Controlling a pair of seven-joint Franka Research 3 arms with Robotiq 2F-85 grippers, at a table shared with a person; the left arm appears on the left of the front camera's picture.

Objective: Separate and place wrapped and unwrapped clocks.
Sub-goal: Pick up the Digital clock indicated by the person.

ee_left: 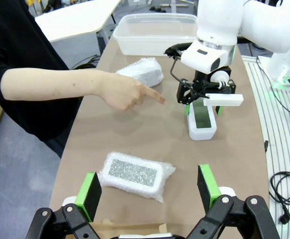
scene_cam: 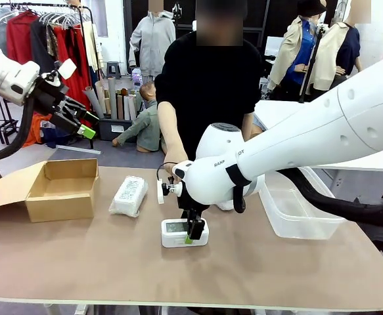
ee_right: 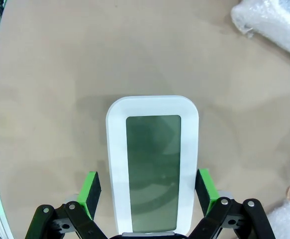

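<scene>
The unwrapped clock [scene_cam: 177, 233] [ee_right: 152, 164], white with a grey-green screen, lies near the table's front middle. My right gripper [scene_cam: 192, 235] [ee_right: 148, 191] is lowered over it and open, one green pad [ee_right: 206, 186] on each side of its body. The flat wrapped bundle [scene_cam: 129, 195] [ee_left: 135, 173] lies left of it. A rounder wrapped bundle [ee_left: 141, 69] [ee_right: 274, 22] sits near the person. My left gripper [scene_cam: 79, 125] [ee_left: 148, 191] hangs open high above the table's left, holding nothing. The person's hand [ee_left: 130, 93] points towards the clock [ee_left: 202, 124].
An open cardboard box [scene_cam: 60, 190] stands at the left of the table. A clear plastic bin [scene_cam: 303, 213] [ee_left: 154, 32] sits at the right. The person in black [scene_cam: 207, 92] stands at the far edge, behind my right arm.
</scene>
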